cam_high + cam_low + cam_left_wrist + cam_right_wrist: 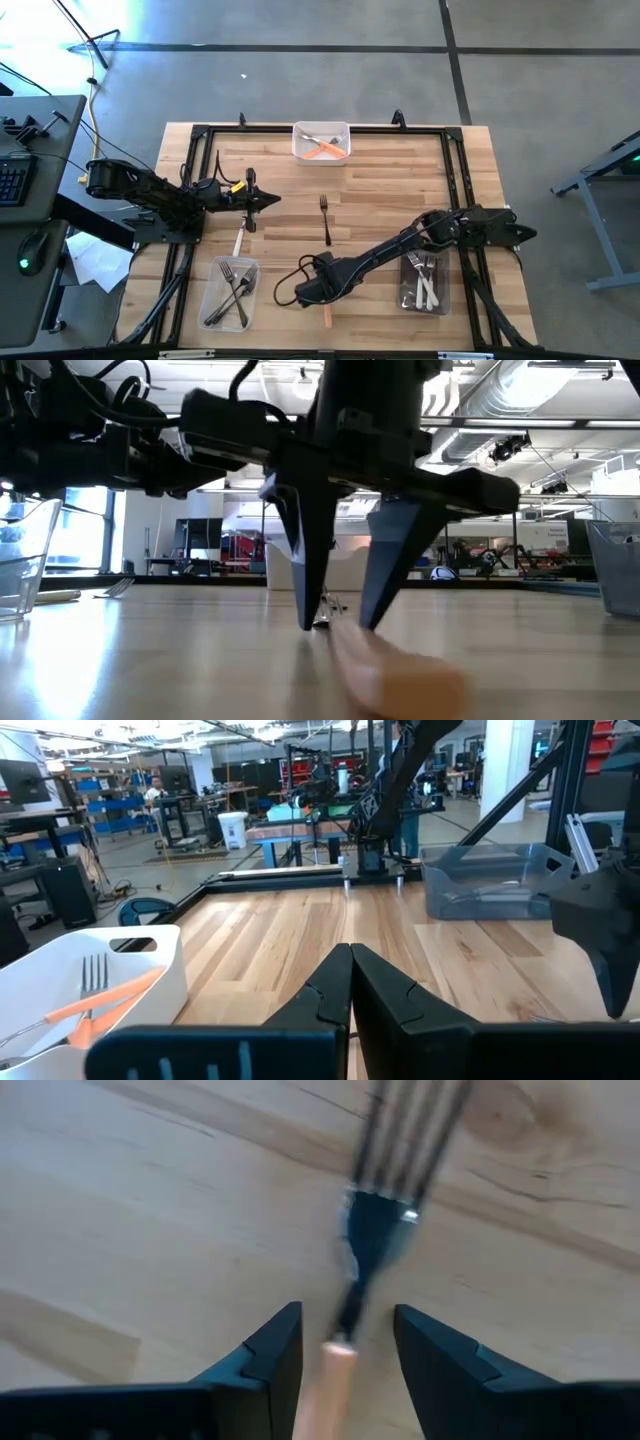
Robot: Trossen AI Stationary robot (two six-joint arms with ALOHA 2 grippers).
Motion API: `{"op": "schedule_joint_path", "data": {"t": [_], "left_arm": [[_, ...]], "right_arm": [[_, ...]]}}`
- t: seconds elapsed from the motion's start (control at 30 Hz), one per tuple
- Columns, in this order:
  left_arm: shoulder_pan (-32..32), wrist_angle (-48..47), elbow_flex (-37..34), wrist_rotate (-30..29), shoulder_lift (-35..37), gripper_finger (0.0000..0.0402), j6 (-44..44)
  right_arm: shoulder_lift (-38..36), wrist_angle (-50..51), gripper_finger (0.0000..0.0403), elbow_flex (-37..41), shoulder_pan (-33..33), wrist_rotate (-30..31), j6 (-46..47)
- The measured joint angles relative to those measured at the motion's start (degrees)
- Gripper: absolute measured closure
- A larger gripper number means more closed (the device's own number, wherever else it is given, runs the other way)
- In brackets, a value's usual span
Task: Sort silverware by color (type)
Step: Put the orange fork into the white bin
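- Right claw (345, 1342) is set low at the table's (380, 205) front edge, fingers spread narrowly either side of an orange-handled fork (350, 1320); not yet gripped.
- Fork lies flat on the wood: if closed too high, the thin neck could be skated over or flicked away.
- Left claw (350, 982) is pinched closed, empty, parked at left.
- White tray (321, 141) is far: a drop in transit is possible.

One camera looks straight down on the whole table (380, 190). Another sits level at tabletop height. Two wrist cameras look closely past their own fingers.
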State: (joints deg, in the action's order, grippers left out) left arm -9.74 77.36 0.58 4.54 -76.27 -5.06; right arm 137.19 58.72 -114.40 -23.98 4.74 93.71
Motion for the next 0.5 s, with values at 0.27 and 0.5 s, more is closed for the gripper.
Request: {"op": "schedule_joint_path", "data": {"t": [0.27, 0.5], "left_arm": [[0.0, 0.0, 0.0, -0.1, 0.0, 0.0401, -0.1], [0.0, -0.5, 0.0, -0.2, 0.0, 0.0401, 0.3]], "right_arm": [[0.3, -0.3, 0.0294, -0.1, 0.3, -0.2, -4.9], [0.3, -0.2, 0.0376, 0.0, 1.0, -1.6, -11.7]]}}
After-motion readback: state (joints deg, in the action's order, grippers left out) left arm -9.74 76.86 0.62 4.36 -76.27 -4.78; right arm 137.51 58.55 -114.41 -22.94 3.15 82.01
